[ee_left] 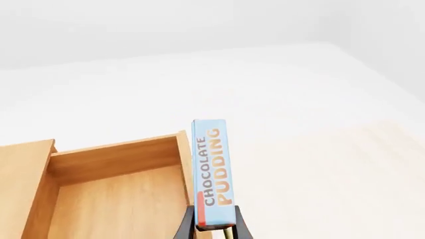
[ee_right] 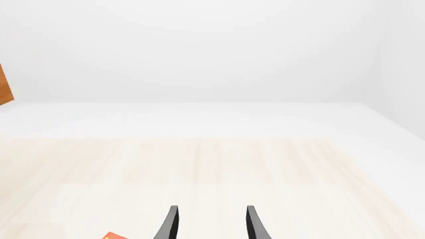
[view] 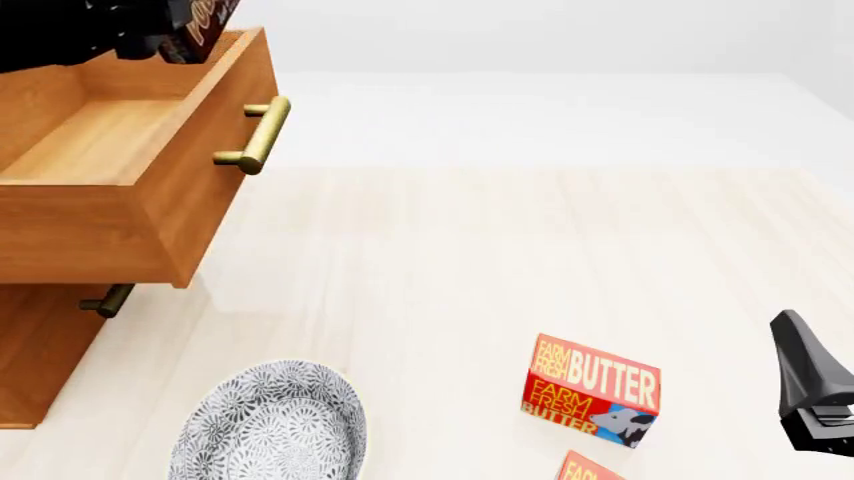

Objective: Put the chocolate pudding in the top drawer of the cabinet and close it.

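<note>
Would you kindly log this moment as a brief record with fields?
left tool: shut on the chocolate pudding, held at the open top drawer
top drawer: pulled out of the cabinet, nothing seen inside
lower drawer: closed
right tool: open, holding nothing, low over the table
also on table: two butter boxes, patterned bowl

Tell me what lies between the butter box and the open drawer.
Only bare table, in the front view, between the butter box and the top drawer.
</note>
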